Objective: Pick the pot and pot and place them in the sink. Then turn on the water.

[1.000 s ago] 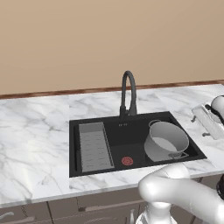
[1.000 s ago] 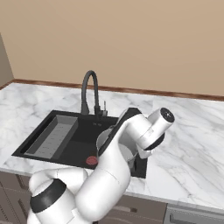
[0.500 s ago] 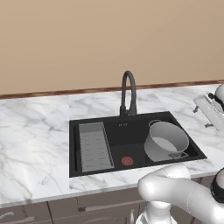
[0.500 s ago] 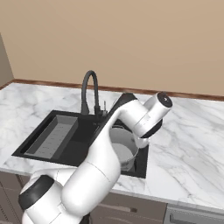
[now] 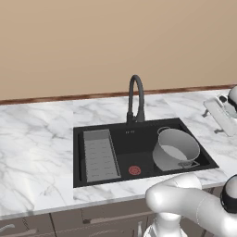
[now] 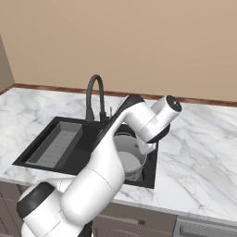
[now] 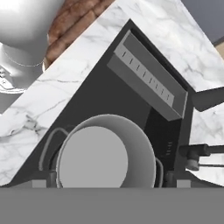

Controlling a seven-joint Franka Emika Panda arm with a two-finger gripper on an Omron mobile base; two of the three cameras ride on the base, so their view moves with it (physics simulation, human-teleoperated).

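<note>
A wide grey metal pot stands upright in the right half of the black sink. My gripper hovers above and to the right of the pot, open and holding nothing. Its fingertips stand wide apart, clear of the rim. The grey ribbed tray lies along the sink's left side. Behind the basin rises the black gooseneck faucet. No water shows at its tip.
White marble counter surrounds the sink, with a beige wall and a wooden strip behind. A red drain ring marks the sink floor between tray and pot. My own arm crosses in front of the basin.
The hand has lifted up from the pot's right side and now stands higher over the counter. The pot has stayed in place in the sink, and the jaws have stayed open.
</note>
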